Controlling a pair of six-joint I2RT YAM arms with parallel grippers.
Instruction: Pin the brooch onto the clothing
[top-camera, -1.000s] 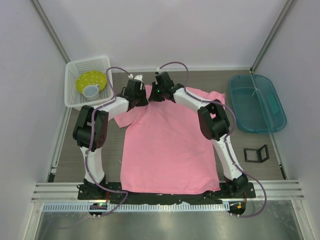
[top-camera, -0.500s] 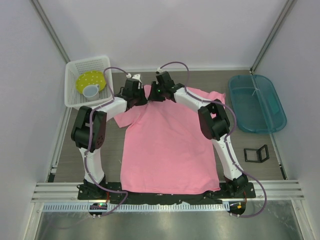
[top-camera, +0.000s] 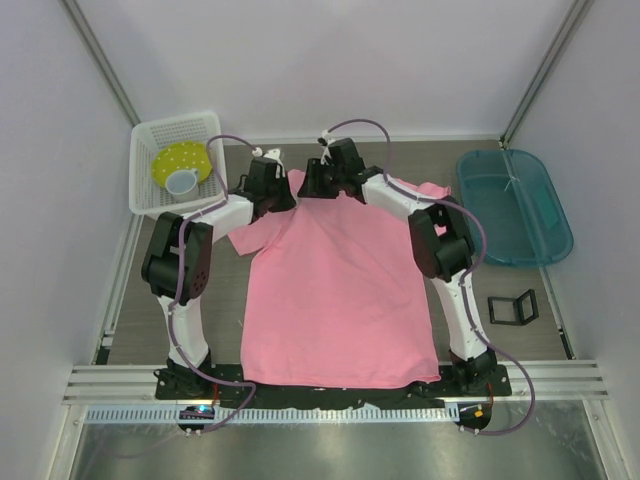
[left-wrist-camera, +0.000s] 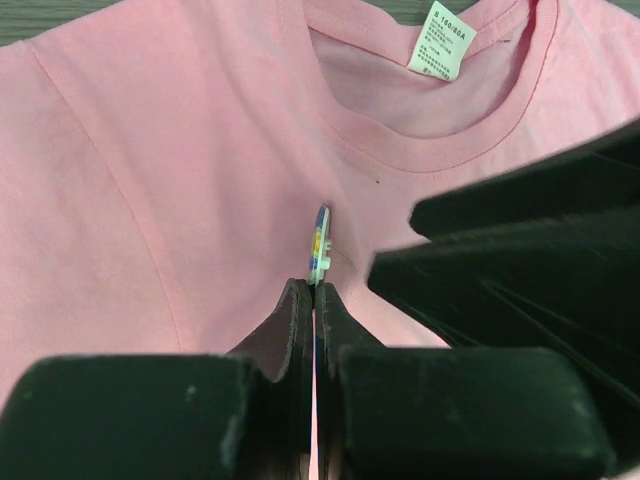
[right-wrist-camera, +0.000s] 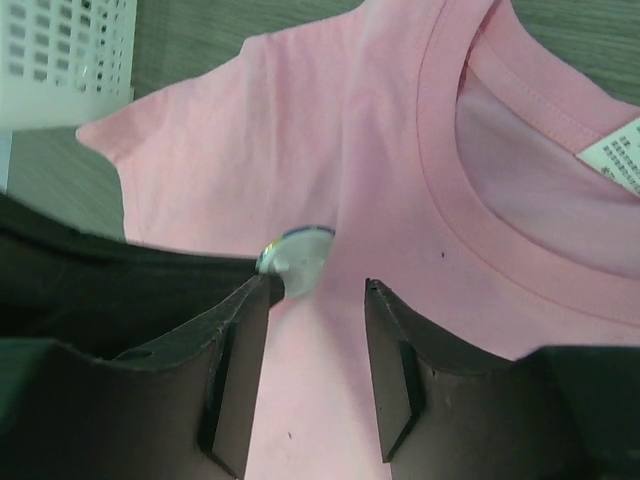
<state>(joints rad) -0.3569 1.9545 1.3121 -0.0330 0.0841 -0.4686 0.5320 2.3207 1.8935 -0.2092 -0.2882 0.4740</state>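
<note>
The pink T-shirt (top-camera: 335, 290) lies flat on the table, collar at the far end. It also fills the left wrist view (left-wrist-camera: 150, 150) and the right wrist view (right-wrist-camera: 380, 120). Its white label (left-wrist-camera: 441, 40) sits inside the collar. My left gripper (left-wrist-camera: 313, 290) is shut on the brooch (left-wrist-camera: 319, 245), held edge-on against the shirt just below the collar. In the right wrist view the brooch (right-wrist-camera: 298, 258) shows its whitish back. My right gripper (right-wrist-camera: 318, 290) is open over the shirt, its left finger beside the brooch. In the top view both grippers, left (top-camera: 283, 190) and right (top-camera: 312, 185), meet at the collar and hide the brooch.
A white basket (top-camera: 140, 170) at the far left holds a yellow bowl (top-camera: 185, 160) and a cup (top-camera: 182, 182). A teal tray (top-camera: 512, 205) stands at the right. A small black square case (top-camera: 513, 308) lies open right of the shirt.
My right wrist has shifted a little to the right and up. The left arm has barely moved and still holds the brooch.
</note>
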